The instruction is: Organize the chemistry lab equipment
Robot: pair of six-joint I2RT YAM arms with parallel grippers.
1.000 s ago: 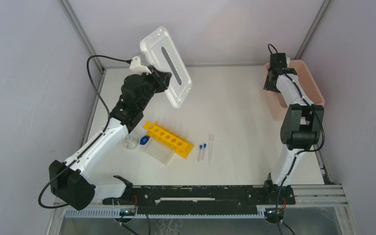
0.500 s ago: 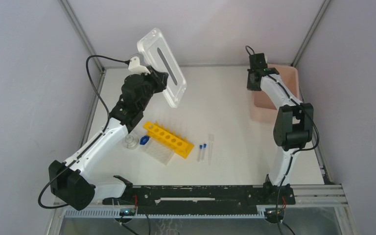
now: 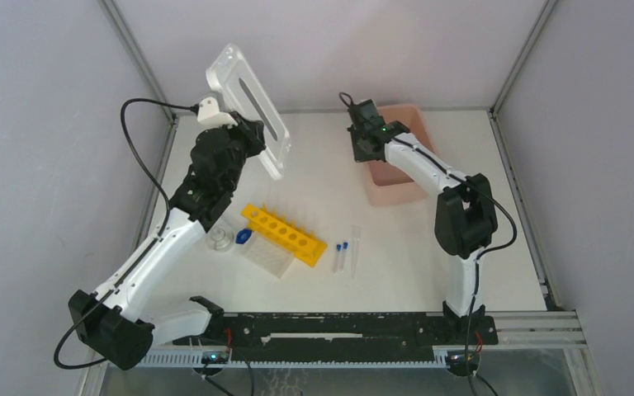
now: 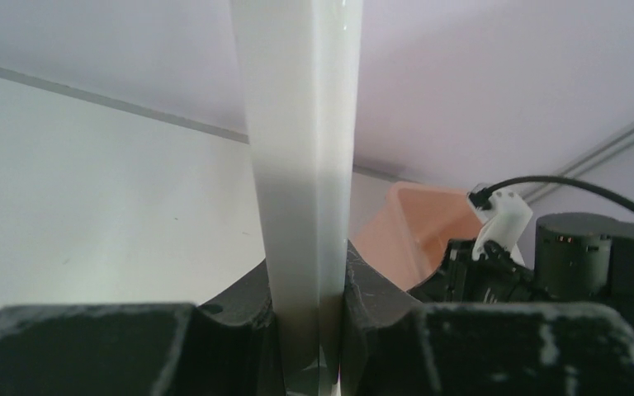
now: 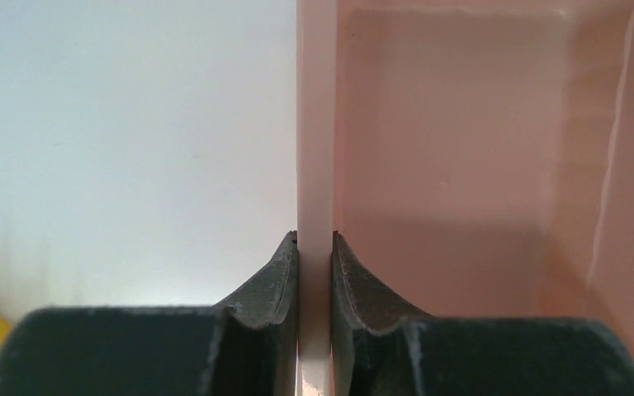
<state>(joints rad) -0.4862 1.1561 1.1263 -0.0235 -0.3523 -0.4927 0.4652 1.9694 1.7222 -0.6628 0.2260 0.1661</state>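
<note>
Tube rack (image 3: 285, 234) sits free; left pincer (image 4: 312, 285) clamps lid (image 3: 243, 103), right pincer (image 5: 314, 256) clamps pink box (image 5: 462, 165).

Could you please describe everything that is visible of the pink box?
The pink box is a rectangular open tub, plastic by its look, smooth and slightly glossy. No lid is on it, and what shows of the inside is empty. It stands on the white table, toward the far middle. The right gripper is shut on one thin side wall, one finger inside, one outside.
</note>
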